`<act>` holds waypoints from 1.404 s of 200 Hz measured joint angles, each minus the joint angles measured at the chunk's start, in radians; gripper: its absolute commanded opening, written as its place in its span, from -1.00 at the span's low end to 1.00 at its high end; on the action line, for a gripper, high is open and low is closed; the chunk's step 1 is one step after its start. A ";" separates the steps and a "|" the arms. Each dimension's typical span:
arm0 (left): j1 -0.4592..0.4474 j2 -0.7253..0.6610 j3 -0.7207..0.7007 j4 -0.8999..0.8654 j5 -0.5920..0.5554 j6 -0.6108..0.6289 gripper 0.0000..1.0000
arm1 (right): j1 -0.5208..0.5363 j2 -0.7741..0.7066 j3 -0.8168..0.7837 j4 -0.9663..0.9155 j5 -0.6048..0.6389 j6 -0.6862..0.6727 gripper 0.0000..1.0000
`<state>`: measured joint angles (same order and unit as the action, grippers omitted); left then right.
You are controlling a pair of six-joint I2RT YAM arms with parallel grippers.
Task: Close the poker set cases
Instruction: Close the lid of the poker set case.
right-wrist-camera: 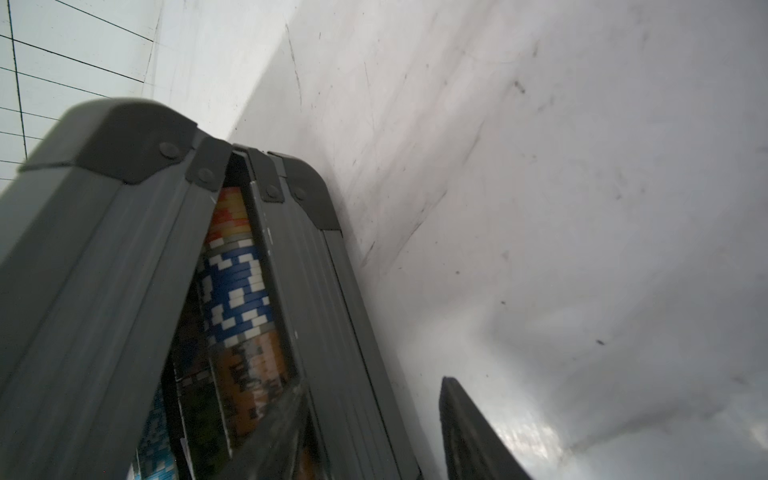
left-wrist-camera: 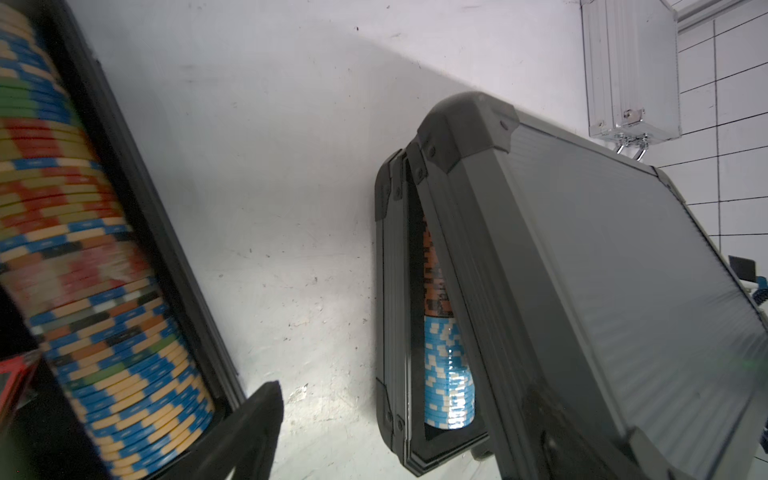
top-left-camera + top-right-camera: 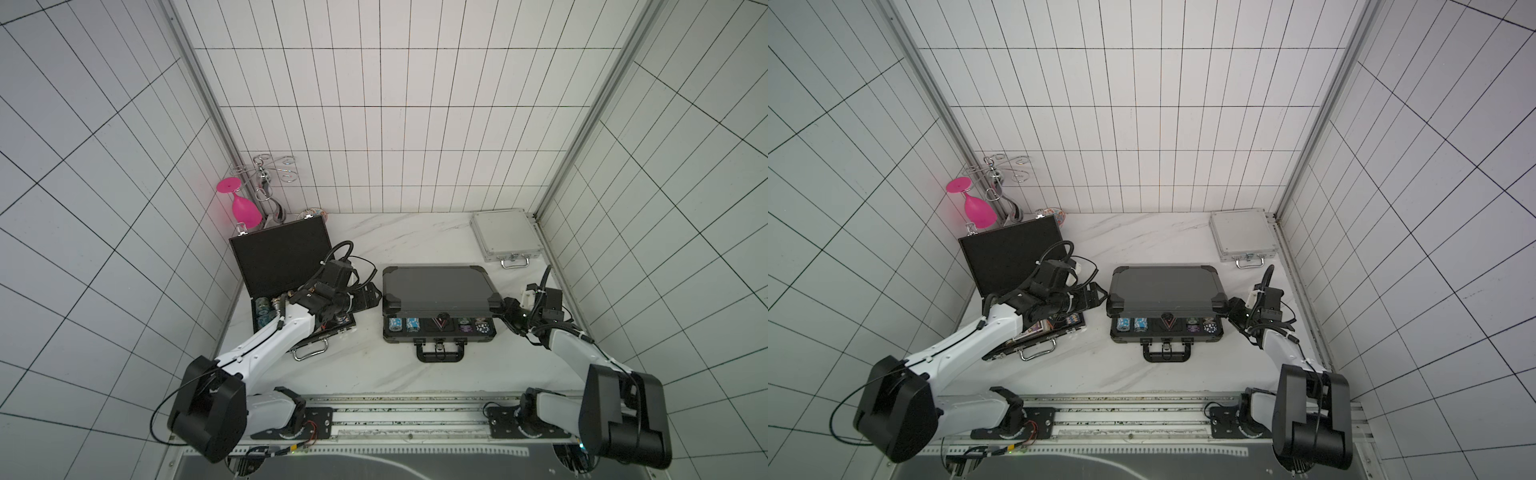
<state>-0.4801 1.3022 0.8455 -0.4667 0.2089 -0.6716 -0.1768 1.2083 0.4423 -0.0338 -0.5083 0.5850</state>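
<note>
Lid [image 3: 440, 286] of dark grey case [image 3: 438, 334], at centre of table [image 3: 374, 374], hangs half-lowered, long axis nine to three o'clock: left tool [image 3: 372, 297] gapes empty at nine; right tool [image 3: 508, 311] seems to touch at three, grip impossible to tell.

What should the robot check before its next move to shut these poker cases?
1. Silver aluminium case shut: ok, lid is flat down.
2. Dark grey case shut: not ok, lid only partly lowered, chips show at the front.
3. Black case shut: not ok, lid stands upright.
4. Left gripper free to push: ok, open beside the grey lid's corner.
5. Right gripper gripping the grey case: cannot tell.
</note>
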 measured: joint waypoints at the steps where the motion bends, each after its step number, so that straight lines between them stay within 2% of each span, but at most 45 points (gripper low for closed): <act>1: -0.001 0.003 0.001 0.000 -0.003 -0.001 0.81 | 0.000 0.000 0.000 0.000 0.000 0.000 0.06; 39: -0.034 0.116 0.023 0.018 -0.105 -0.045 0.81 | -0.009 0.016 0.000 -0.014 0.034 -0.026 0.07; 114: -0.040 0.251 0.018 0.056 -0.135 -0.074 0.82 | -0.022 0.027 0.000 -0.035 0.088 -0.065 0.07; 170: -0.041 0.259 0.014 0.079 -0.160 -0.074 0.81 | -0.021 -0.006 0.003 -0.097 0.129 -0.098 0.09; 219: -0.123 0.214 0.182 -0.099 -0.375 -0.024 0.80 | -0.019 -0.123 0.096 -0.219 0.224 -0.083 0.11; 249: -0.153 0.149 0.211 -0.073 -0.365 -0.028 0.80 | -0.009 -0.142 0.187 -0.217 0.226 -0.050 0.11; 281: -0.154 0.171 0.211 -0.034 -0.259 -0.027 0.82 | 0.029 -0.114 0.242 -0.208 0.195 -0.056 0.12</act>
<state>-0.6338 1.4727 1.0561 -0.5003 -0.0502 -0.6987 -0.1474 1.0946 0.6842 -0.2420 -0.3130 0.5285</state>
